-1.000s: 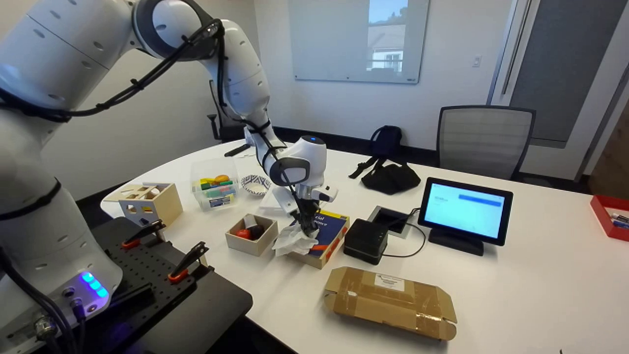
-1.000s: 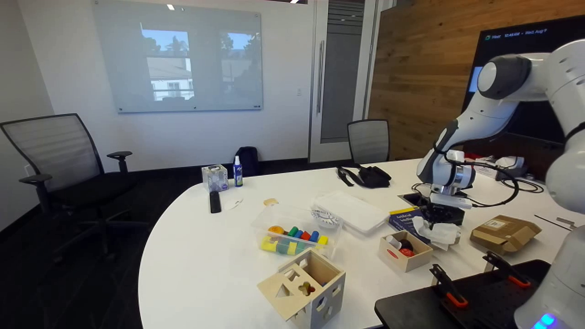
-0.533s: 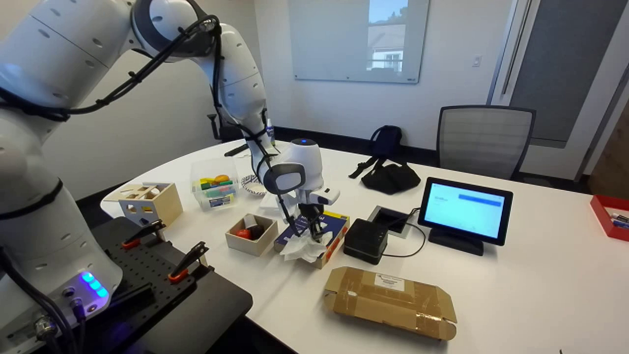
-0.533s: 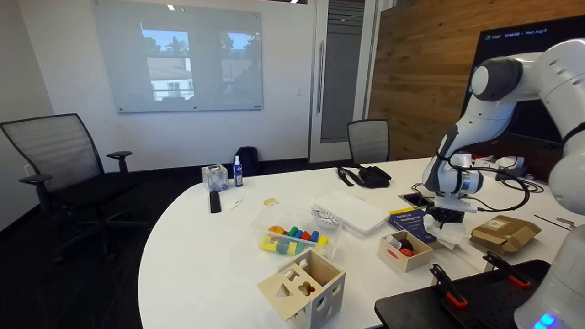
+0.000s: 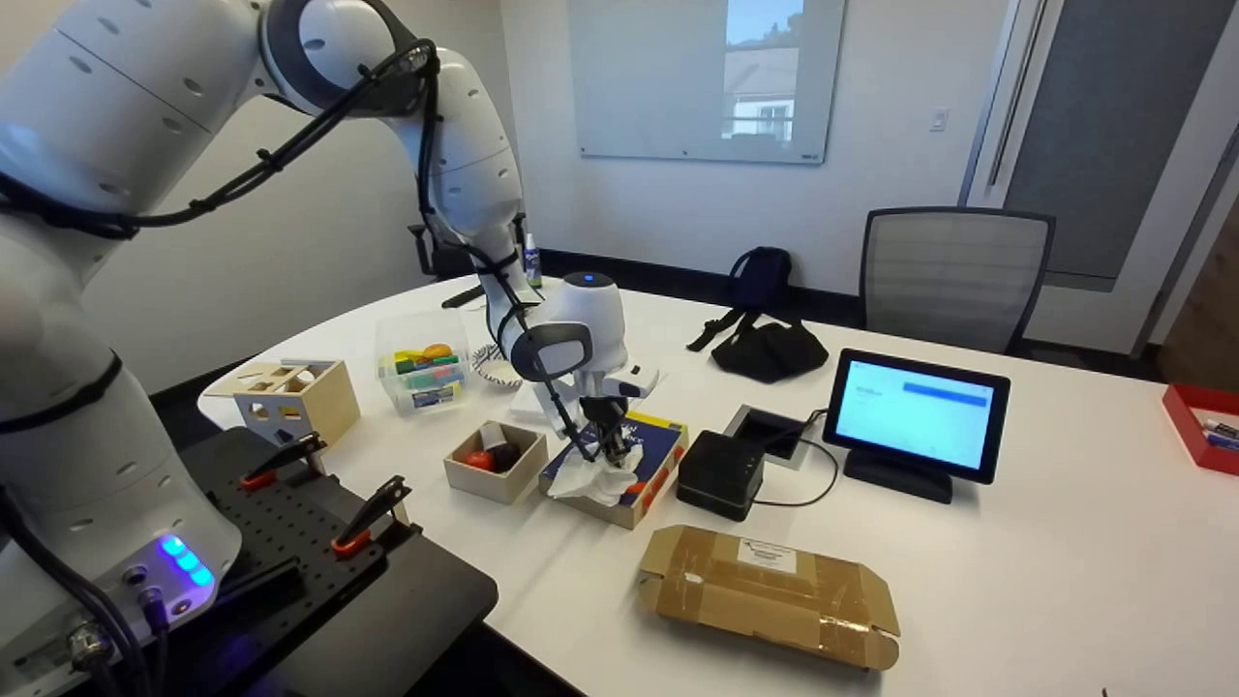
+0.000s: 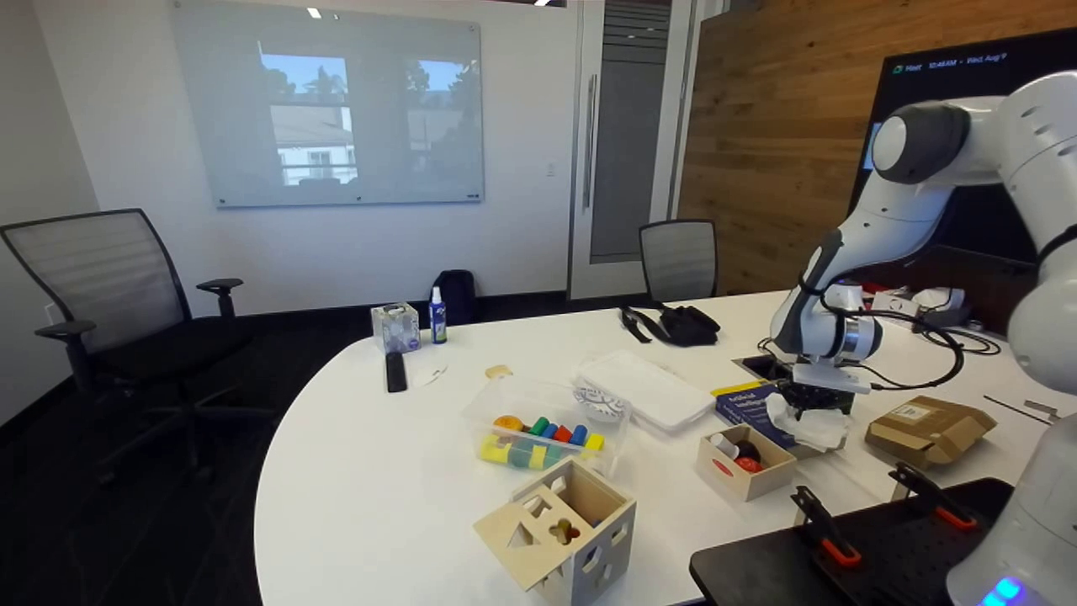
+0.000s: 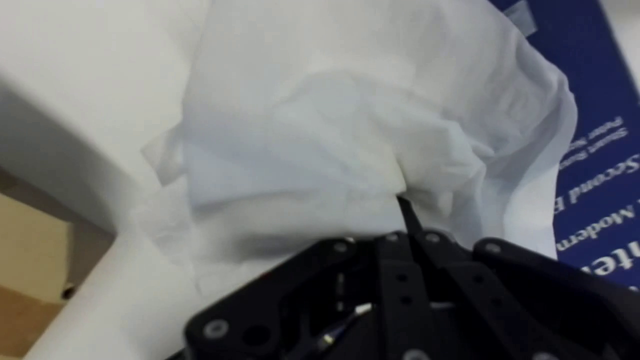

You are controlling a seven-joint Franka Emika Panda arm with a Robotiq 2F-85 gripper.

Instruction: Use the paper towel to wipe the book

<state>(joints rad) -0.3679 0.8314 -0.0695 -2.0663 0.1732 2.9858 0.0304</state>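
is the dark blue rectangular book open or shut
Shut: the dark blue rectangular book lies flat with its lettered front cover facing up, with the crumpled white paper towel over part of it.

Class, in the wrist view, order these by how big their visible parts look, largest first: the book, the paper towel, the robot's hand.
1. Paper towel
2. Hand
3. Book, partly covered and cut off by the picture's edge
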